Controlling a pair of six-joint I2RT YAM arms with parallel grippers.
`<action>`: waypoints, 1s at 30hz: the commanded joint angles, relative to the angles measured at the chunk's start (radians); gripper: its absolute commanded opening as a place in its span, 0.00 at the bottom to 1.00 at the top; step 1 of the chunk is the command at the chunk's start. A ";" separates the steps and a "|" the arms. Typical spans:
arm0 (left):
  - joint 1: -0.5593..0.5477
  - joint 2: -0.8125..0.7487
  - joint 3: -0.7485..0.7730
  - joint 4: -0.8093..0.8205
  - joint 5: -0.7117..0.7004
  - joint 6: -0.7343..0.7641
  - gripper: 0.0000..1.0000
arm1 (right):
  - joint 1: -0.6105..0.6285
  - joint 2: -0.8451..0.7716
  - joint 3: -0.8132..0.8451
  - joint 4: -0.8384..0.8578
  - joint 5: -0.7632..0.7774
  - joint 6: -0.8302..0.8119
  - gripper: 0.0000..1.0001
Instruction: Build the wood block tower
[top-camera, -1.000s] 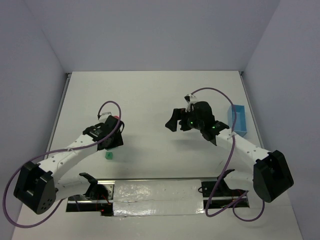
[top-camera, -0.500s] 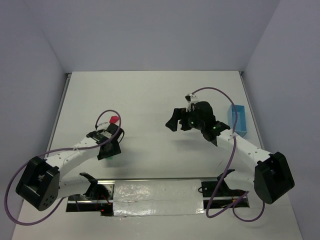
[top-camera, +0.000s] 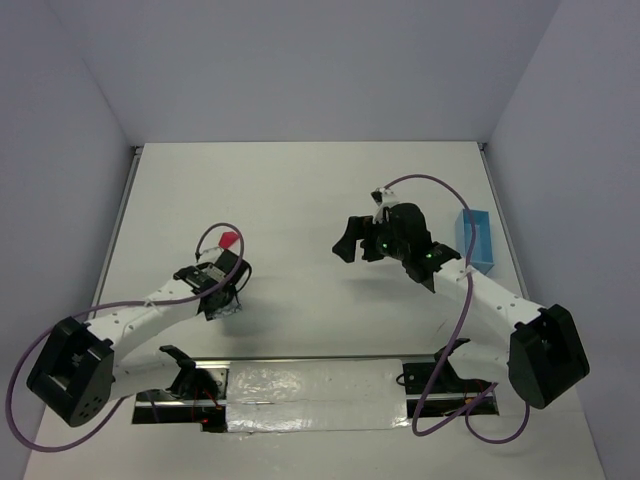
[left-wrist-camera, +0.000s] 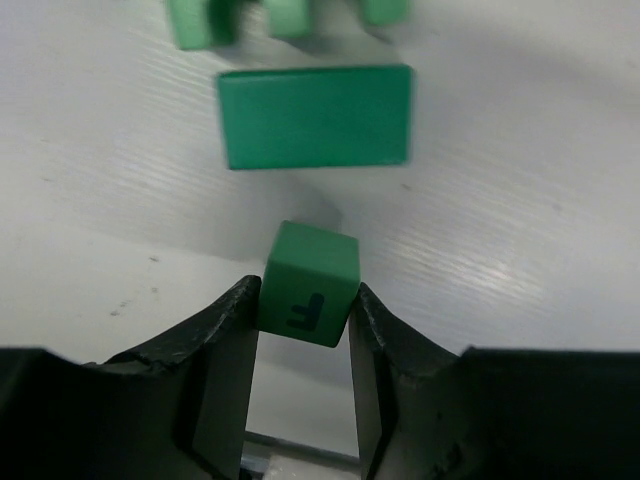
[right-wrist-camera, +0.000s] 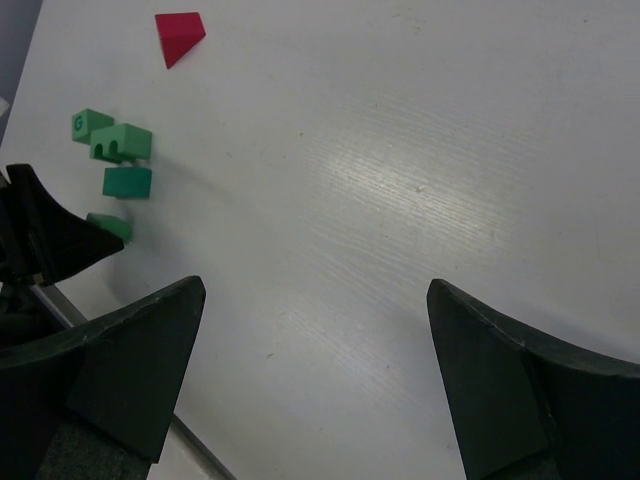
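Note:
My left gripper (left-wrist-camera: 305, 305) is shut on a small green cube (left-wrist-camera: 312, 268) marked F, one finger pressed on each side. A flat green brick (left-wrist-camera: 315, 115) lies just beyond it, and more green blocks (left-wrist-camera: 290, 15) lie at the top edge. In the top view the left gripper (top-camera: 220, 297) covers these blocks, and the red wedge (top-camera: 229, 239) lies just behind it. My right gripper (right-wrist-camera: 315, 330) is open and empty above bare table. From it I see the red wedge (right-wrist-camera: 178, 35), a green G cube (right-wrist-camera: 90, 124), a green arch block (right-wrist-camera: 122, 142) and the green brick (right-wrist-camera: 127, 181).
A light blue tray (top-camera: 476, 241) stands at the right edge, beside the right arm. The right gripper (top-camera: 355, 240) hovers mid-table. A shiny metal strip (top-camera: 300, 385) runs along the near edge between the arm bases.
My left gripper has moved toward the near edge, away from the red wedge, and come down over the green cube that lay in the open. The right arm has barely moved.

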 joint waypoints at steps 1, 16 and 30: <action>-0.090 -0.006 0.077 0.008 0.026 -0.019 0.17 | -0.006 -0.060 -0.006 -0.015 0.093 -0.010 1.00; 0.054 0.874 1.112 0.001 0.042 0.291 0.18 | -0.195 -0.265 -0.120 0.006 0.172 0.075 1.00; 0.128 1.342 1.651 -0.078 0.055 0.363 0.44 | -0.201 -0.241 -0.118 0.015 0.119 0.061 1.00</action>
